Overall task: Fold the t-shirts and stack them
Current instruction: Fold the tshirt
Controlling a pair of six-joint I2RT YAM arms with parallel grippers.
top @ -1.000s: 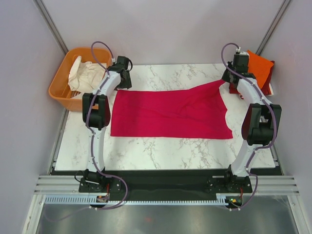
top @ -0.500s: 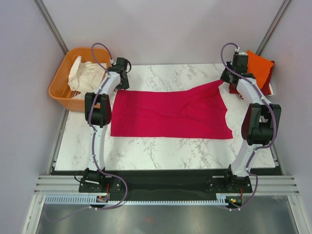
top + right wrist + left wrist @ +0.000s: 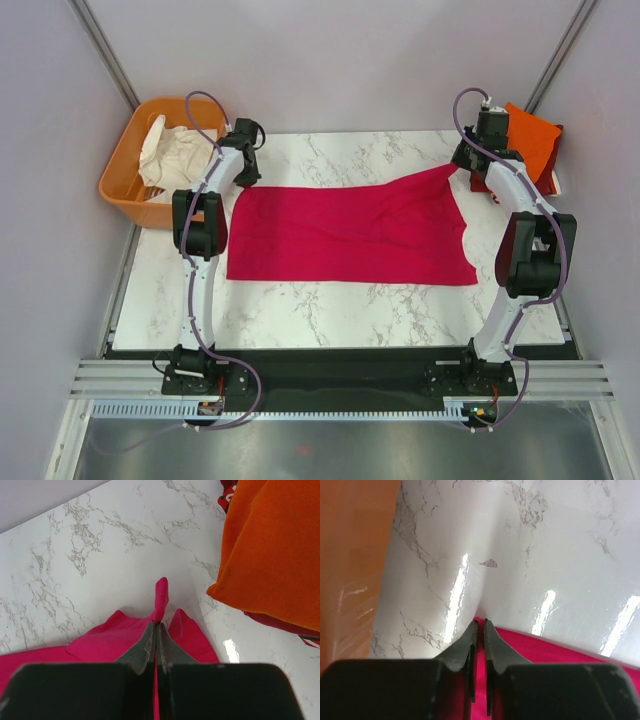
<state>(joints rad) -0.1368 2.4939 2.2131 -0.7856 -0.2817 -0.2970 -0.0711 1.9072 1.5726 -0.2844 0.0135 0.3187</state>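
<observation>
While both hands pinch the far edge of the magenta-pink t-shirt [image 3: 350,235], which lies spread flat across the middle of the worktop [image 3: 330,305], you are set up for a fold toward the bottom of the top view. The left hand [image 3: 480,626] has its fingers drawn almost together on the shirt's upper-left corner. Only a sliver of fabric shows past the tips, so that hold looks shallow. The right hand [image 3: 157,626] is clamped on the upper-right corner, where a small peak of cloth stands up between two puckers.

The main risk, as I judge it, is the left corner slipping free once you lift. The fold would then come over crooked and you would have to spread the shirt again. Lifting the two hands unevenly could also drag the whole shirt sideways instead of turning it over.

Mind the upper right of the frame too. The folded orange t-shirt [image 3: 270,550] sits on the dark red t-shirt [image 3: 280,622] just beside the right hand, and a wide swing there could knock that stack askew. On the left, the orange basket [image 3: 118,172] is near the left arm, so an outward drift could bump it.
</observation>
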